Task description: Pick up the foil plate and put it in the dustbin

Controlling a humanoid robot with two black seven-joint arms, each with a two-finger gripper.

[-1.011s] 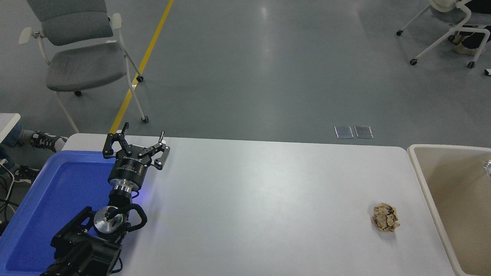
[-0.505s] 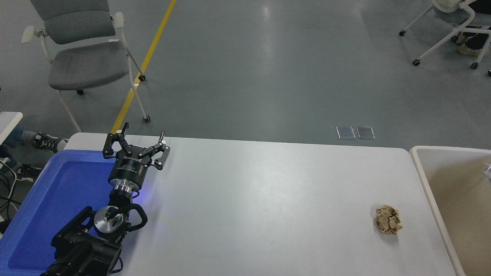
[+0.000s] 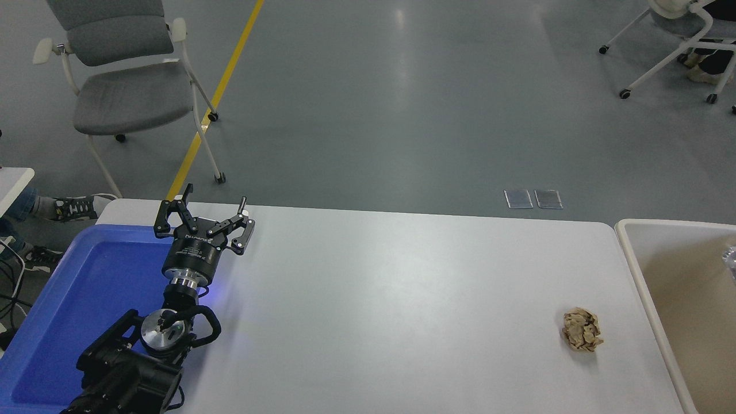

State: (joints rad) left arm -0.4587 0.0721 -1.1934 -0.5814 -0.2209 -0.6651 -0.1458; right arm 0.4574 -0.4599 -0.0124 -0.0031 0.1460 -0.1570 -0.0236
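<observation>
**First:** Grey floor beyond the white tabletop [image 3: 374, 299], chairs far back. What has changed over the last second?

**Second:** Very little. At the left, near the table's far edge, the left pincer [image 3: 204, 221] sits exactly where it was, fingers spread wide and holding nothing, over the right rim of the blue tray [image 3: 75, 299]. The view itself has slid slightly, so the bin [image 3: 632, 253] at the right edge shows a little less of itself. The right arm is out of view in every picture.

**First:** And the foil plate?

**Second:** A sliver of something shiny [image 3: 730, 256] shows over the bin against the picture's right border. I judge that to be the foil plate, still at the right hand over the bin, only now being let go, though too little shows to be sure. If so, the task looks nearly done.

**First:** Room for moving?

**Second:** Plenty. Near the right edge a brown paper wad [image 3: 582, 329] lies just beside the bin, apart from it. The middle and far edge of the tabletop carry nothing. Past the far left corner, a person's shoes [image 3: 75, 207] rest on the floor.
</observation>
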